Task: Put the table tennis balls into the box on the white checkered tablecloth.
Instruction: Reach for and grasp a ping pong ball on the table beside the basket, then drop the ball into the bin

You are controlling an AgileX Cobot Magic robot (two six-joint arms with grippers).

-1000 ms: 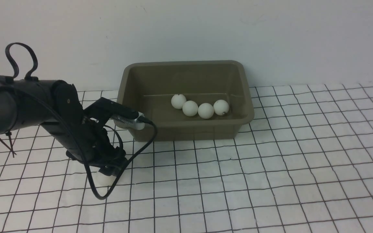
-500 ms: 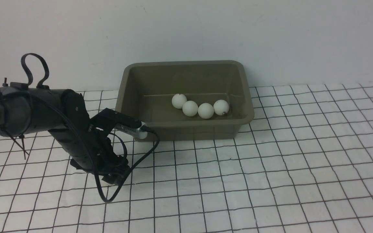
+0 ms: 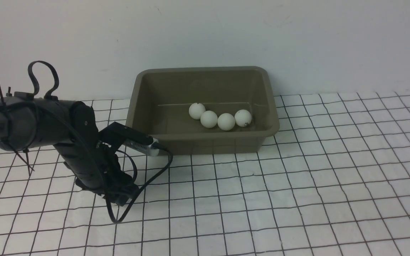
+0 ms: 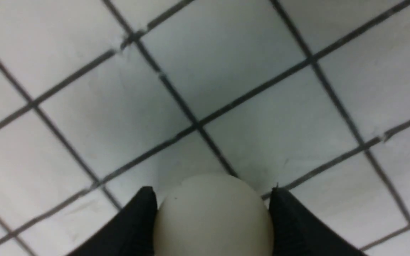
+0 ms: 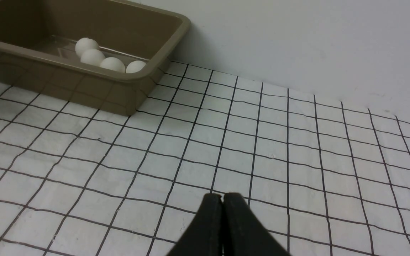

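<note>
1. White wall behind, and the white checkered tablecloth (image 3: pixel 297 185) covering the whole work surface; you have the box (image 3: pixel 205 140) at about 12 o'clock of the front view, hard against the wall.
2. Four table tennis balls (image 3: pixel 226 121) lie in a touching row on the box floor.
3. The fifth ball (image 4: pixel 213 217) sits on the cloth between the fingertips of your left gripper (image 4: pixel 212 224), at about 8 o'clock from the box.
4. Both black fingers (image 4: pixel 137 227) look pressed to the ball's sides, so read it as gripped, though the hold seems only just made.
5. Your right gripper (image 5: pixel 222 227) is closed and empty, parked high over bare cloth, well apart from the box.
6. Step in hand: picking the last ball. Next, I judge, you need a straight lift, then a carry toward 2 o'clock over the near rim before release.
7. Hidden from you: the front view shows no fifth ball at all, since the left arm (image 3: pixel 48 124) covers it, and the wrist view cuts off its lower half.
</note>
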